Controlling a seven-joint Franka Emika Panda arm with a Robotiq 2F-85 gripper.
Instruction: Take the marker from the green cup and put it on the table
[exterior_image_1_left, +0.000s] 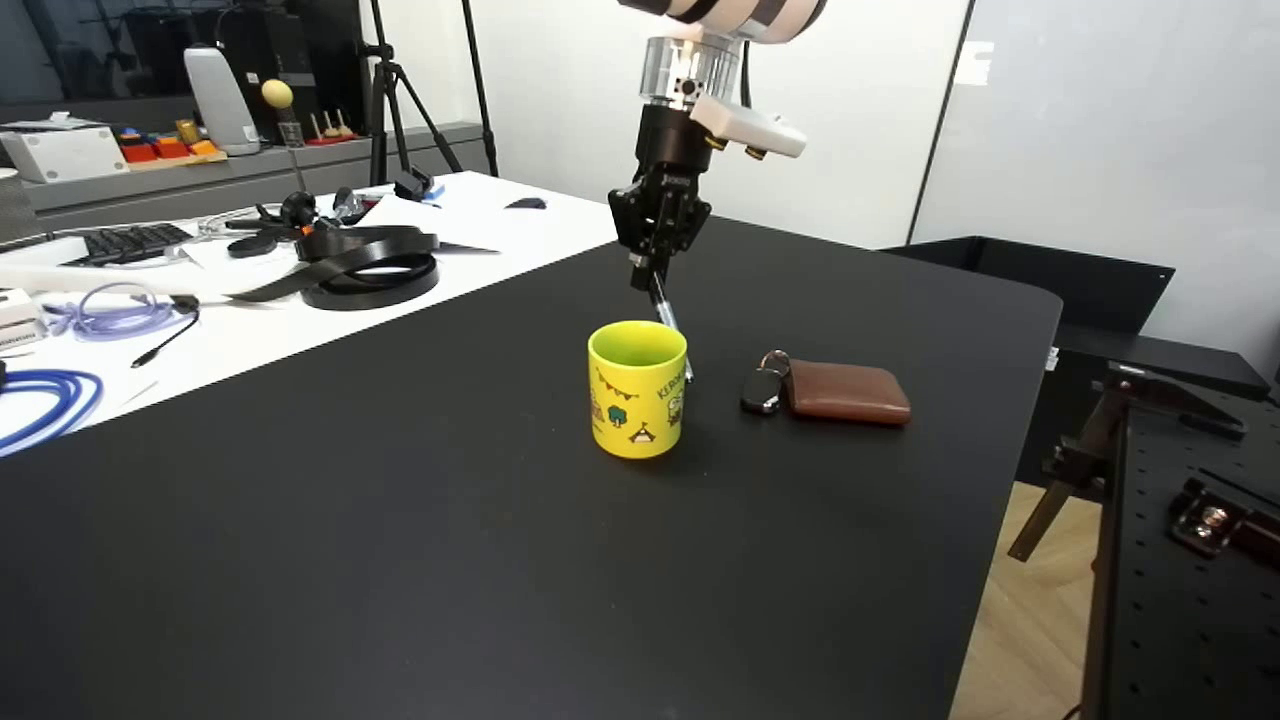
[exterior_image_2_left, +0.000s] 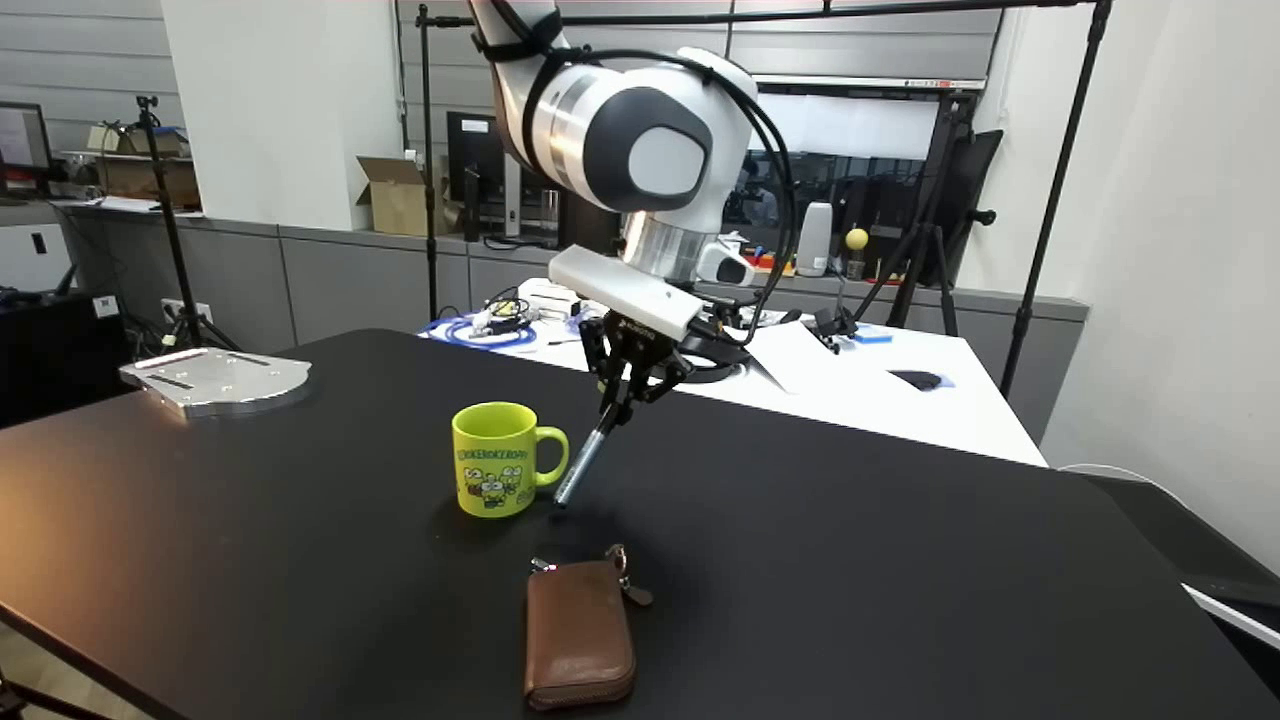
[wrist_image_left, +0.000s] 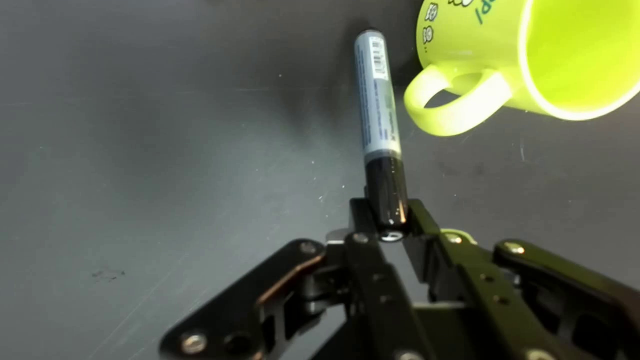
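Observation:
My gripper (exterior_image_1_left: 648, 274) is shut on the dark capped end of the marker (wrist_image_left: 378, 100), as the wrist view (wrist_image_left: 386, 216) shows. The marker's pale barrel points down and tilts; it also shows in both exterior views (exterior_image_1_left: 664, 306) (exterior_image_2_left: 584, 462). Its lower end is close to the black table (exterior_image_2_left: 850, 570); I cannot tell if it touches. The green cup (exterior_image_1_left: 637, 405) stands upright on the table, and the marker is outside it, beside the handle (exterior_image_2_left: 552, 455). In an exterior view the cup hides part of the marker. The wrist view shows the cup (wrist_image_left: 480, 55) at the upper right.
A brown wallet (exterior_image_1_left: 850, 392) with a key fob (exterior_image_1_left: 762, 390) lies on the table near the cup; the wallet shows too in an exterior view (exterior_image_2_left: 578, 635). A metal plate (exterior_image_2_left: 220, 380) lies at the table's far left there. A white table (exterior_image_1_left: 480, 215) with cables adjoins.

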